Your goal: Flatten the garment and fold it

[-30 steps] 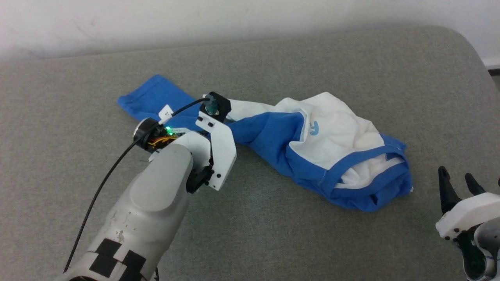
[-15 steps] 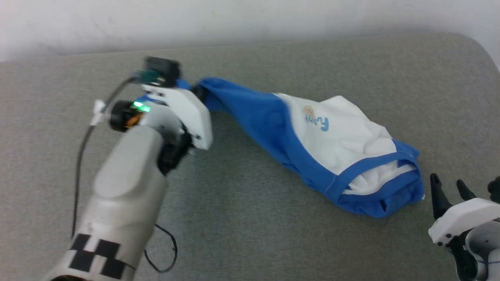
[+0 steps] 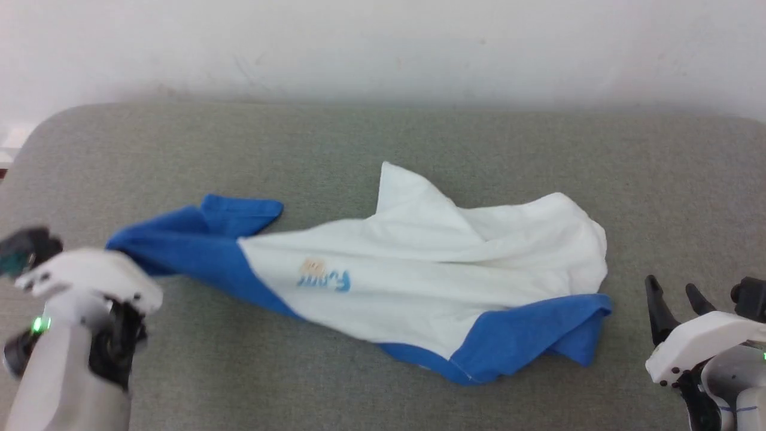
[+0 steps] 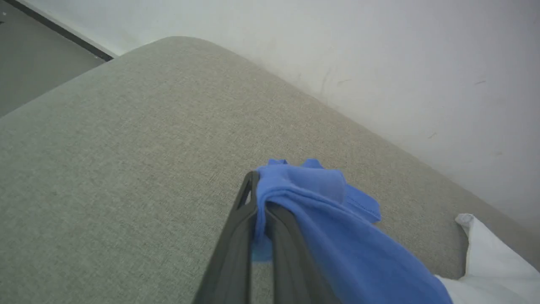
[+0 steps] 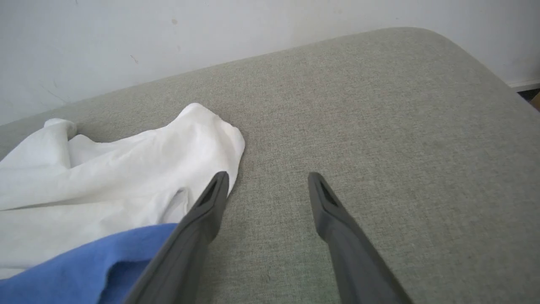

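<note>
Left end effector (image 4: pixel 258 202): clamped on garment (image 3: pixel 419 287), at its far-left blue sleeve (image 4: pixel 337 236).
Right end effector (image 5: pixel 268 185): fingers apart, empty, right of garment.

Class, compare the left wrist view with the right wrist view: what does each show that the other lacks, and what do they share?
Left wrist view: the left gripper shut on a bunched blue sleeve of the soft white shirt with bright blue sleeves, and a patch of grey floor. Right wrist view: the right gripper open over the grey-green fabric cushion, near the shirt's white body. Both: that cushion, the pale wall and part of that shirt.
</note>
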You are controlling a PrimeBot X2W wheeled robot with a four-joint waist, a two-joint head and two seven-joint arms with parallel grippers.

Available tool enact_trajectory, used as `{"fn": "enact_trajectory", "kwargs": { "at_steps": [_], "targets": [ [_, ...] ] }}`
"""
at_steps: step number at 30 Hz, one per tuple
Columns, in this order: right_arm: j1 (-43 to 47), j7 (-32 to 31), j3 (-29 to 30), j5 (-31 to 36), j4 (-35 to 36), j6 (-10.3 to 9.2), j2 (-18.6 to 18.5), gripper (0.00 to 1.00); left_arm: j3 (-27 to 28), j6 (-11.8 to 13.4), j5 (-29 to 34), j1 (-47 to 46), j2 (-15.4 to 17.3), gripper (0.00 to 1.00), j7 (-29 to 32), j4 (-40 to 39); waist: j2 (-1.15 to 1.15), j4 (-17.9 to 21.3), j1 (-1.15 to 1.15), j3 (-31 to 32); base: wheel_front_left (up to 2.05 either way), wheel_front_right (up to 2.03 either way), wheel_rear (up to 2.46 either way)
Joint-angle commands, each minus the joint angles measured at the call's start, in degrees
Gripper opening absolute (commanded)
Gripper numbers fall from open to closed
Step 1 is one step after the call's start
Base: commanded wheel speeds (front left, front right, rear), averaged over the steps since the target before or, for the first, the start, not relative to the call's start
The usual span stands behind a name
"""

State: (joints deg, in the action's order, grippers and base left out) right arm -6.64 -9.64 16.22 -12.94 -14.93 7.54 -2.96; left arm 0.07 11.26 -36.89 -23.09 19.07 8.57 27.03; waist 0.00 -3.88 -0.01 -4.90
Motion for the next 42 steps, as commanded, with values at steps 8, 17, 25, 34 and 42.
{"fn": "enact_trajectory", "kwargs": {
  "at_steps": [8,17,25,34,42],
  "targets": [
    [0.99,0.26,-1.28,-0.54,-0.84,-0.05,0.08,1.00,4.44,1.92,-5.06,9.92,-1.94,1.00,0.67,-7.15,0.00,-0.84,0.01,2.14,0.00,0.00,0.00],
    [0.69,-2.32,-2.11,1.23,3.67,-0.05,0.08,1.00,5.16,4.99,3.65,17.82,0.09,1.00,-10.39,-25.49,0.00,-1.84,0.01,2.86,0.00,0.00,0.00],
    [-5.78,-12.81,-12.25,2.43,12.08,-0.05,0.08,1.00,3.12,9.02,5.79,24.37,-1.56,1.00,-7.69,-25.07,0.00,-2.91,0.01,1.37,0.00,0.00,0.00],
    [-17.63,-26.74,-26.79,4.22,3.45,-0.05,0.08,1.00,2.96,9.89,6.00,22.60,0.34,1.00,-4.32,-33.42,0.00,-5.10,0.01,-1.12,0.00,0.00,0.00],
    [-27.13,-30.18,-30.24,9.19,-11.86,-0.05,0.08,1.00,-5.03,3.80,13.24,17.52,0.24,1.00,-17.04,-36.08,0.00,-8.44,0.01,-5.26,0.00,0.00,0.00]
  ]
}}
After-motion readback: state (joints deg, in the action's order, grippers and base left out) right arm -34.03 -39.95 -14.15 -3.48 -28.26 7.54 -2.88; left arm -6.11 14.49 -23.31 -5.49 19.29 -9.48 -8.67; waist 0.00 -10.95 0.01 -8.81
